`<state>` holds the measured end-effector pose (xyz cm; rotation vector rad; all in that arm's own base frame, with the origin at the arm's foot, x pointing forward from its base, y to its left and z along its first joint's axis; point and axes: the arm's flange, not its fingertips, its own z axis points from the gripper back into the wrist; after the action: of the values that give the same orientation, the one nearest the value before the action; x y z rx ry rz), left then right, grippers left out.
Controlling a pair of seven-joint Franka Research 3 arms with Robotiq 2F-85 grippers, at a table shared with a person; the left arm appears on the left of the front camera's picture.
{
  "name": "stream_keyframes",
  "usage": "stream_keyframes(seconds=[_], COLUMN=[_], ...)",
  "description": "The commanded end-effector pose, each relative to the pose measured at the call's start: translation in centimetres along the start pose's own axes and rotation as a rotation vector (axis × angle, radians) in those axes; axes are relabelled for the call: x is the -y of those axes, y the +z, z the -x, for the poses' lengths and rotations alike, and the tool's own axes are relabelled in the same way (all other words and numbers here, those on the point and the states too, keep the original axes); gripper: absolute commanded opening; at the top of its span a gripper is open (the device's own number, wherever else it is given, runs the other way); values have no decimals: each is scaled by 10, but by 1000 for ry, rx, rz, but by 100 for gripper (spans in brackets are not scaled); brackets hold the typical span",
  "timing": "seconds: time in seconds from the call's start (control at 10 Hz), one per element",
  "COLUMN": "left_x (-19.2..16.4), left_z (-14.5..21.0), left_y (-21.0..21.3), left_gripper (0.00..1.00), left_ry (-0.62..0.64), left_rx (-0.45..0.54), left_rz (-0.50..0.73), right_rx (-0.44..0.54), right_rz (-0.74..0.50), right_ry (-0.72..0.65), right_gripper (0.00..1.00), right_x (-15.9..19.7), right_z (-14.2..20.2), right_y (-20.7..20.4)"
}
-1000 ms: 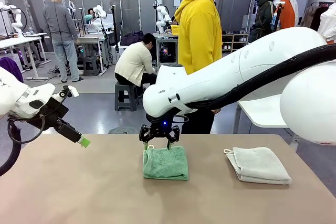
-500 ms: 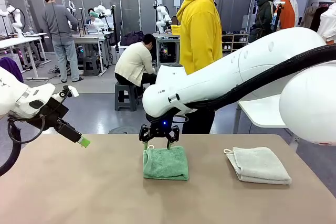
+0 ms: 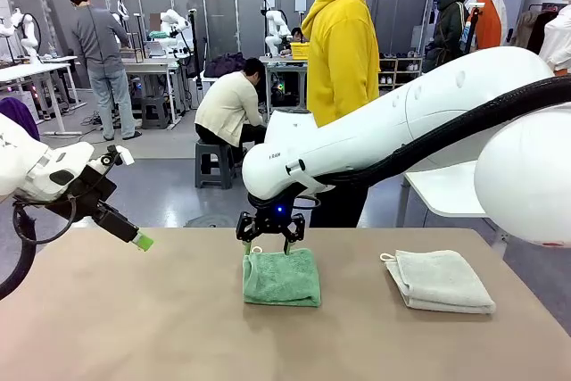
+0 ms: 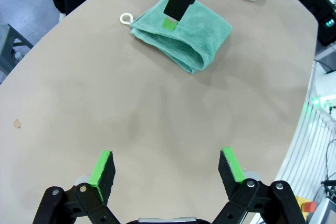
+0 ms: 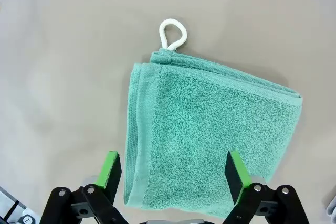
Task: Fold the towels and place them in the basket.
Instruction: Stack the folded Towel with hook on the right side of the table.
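Care was called for as the wide-open, empty right gripper (image 5: 170,174) was poised over the folded green terry-cloth towel (image 5: 210,148), whose layers should be pinched together.

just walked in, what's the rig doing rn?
Towel folding. The right gripper hangs open over the far edge of a folded green towel mid-table, gripping nothing. A folded grey-white towel lies to the right of it. The left gripper is open and empty, parked off to the left above bare table. A person in a yellow hoodie stands at the far side.
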<state>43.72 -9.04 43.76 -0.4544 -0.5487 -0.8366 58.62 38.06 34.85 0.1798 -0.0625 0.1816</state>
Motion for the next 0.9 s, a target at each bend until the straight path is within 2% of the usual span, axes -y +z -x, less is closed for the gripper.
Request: stream_keyframes(seconds=[0.0,0.2,0.4,0.8], left_x=[-3,-3,-3,-3], left_z=[-3,-3,-3,-3], left_y=[1,1,1,1], left_gripper=[100,100,100,100], left_ry=[-17,-17,-17,-17], left_rx=[-11,-11,-11,-11], left_rz=[13,13,13,13], right_rx=[5,0,46,66], right_rz=[8,0,-69,-249], right_ry=[-12,0,32,8], right_gripper=[100,100,100,100], right_x=[-1,0,11,94], right_z=[-2,0,38,69], right_y=[0,0,41,62])
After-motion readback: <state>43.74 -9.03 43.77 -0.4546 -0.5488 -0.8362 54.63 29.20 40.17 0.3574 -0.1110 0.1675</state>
